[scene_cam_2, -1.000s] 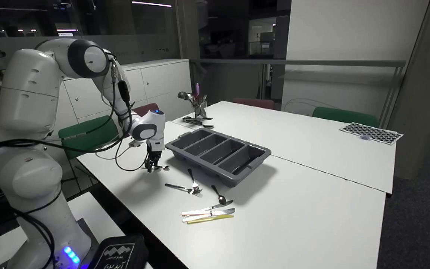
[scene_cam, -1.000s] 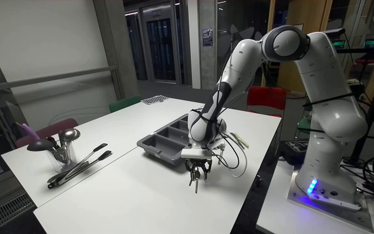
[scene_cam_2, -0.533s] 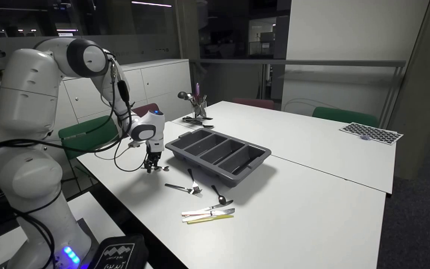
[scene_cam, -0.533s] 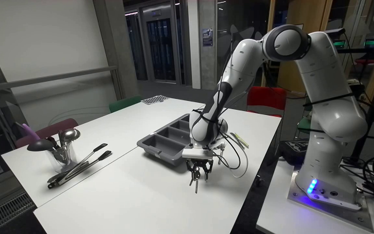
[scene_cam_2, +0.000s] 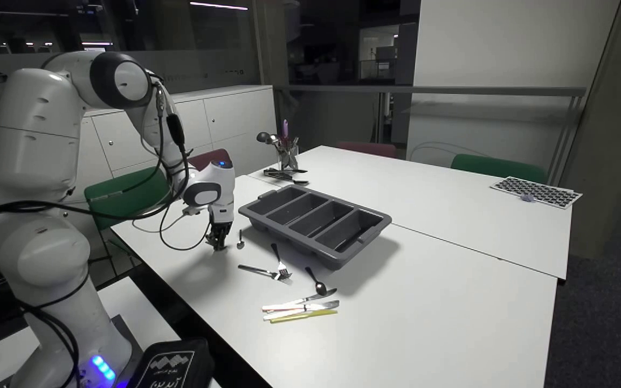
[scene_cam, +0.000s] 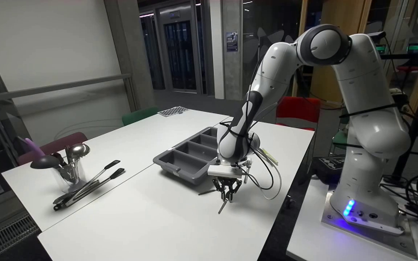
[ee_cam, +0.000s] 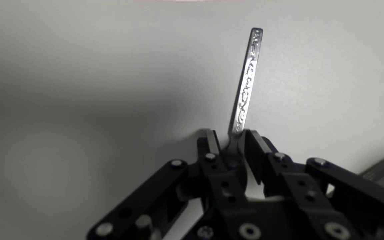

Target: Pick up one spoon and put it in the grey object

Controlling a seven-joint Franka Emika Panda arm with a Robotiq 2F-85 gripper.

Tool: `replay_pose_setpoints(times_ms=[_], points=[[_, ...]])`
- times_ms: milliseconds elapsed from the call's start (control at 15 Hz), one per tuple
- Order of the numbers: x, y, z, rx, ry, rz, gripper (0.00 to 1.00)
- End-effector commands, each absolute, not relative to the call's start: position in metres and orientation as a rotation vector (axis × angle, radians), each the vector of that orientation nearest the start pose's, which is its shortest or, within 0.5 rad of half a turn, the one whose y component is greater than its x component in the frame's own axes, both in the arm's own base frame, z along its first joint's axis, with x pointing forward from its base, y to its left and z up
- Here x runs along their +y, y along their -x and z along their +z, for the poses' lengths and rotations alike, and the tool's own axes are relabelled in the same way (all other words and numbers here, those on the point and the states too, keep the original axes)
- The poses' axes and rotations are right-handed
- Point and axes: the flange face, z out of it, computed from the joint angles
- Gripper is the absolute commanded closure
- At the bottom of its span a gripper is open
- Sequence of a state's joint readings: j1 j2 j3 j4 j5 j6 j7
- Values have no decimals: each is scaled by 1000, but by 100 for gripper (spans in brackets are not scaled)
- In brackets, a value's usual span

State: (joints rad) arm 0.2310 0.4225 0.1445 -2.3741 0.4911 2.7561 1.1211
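Gripper (ee_cam: 231,140) astride a spoon (ee_cam: 246,88) near the robot-side edge of the desk (scene_cam_2: 450,302); whether it pinches cannot be told. Tray (scene_cam_2: 298,222) lies farther inward; white lettering (scene_cam_2: 166,373) on the case (scene_cam_2: 184,351) is illegible.

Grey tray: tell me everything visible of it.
The tray is dark grey, rectangular and plastic-looking, with a raised rim, flared walls, a lug at each end and dividers making four long compartments; nothing shows inside. It rests upright on the white table, near the forks but apart from them; only the table visibly touches it.
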Motion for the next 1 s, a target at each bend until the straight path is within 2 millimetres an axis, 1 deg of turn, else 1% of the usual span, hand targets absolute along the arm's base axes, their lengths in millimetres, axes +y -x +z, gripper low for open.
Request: replay_pose_setpoints(times_ms=[0, 133, 200, 333, 400, 533, 600, 933], points=[[155, -449, 151, 1708, 2437, 274, 65], [154, -446, 152, 1712, 2438, 275, 69], [153, -446, 152, 1714, 2437, 276, 76], [151, -444, 153, 1718, 2437, 273, 94], [150, -443, 153, 1720, 2437, 272, 99], [149, -442, 154, 1723, 2435, 268, 100], [149, -441, 154, 1724, 2435, 267, 98], [147, -434, 158, 1735, 2431, 242, 98]])
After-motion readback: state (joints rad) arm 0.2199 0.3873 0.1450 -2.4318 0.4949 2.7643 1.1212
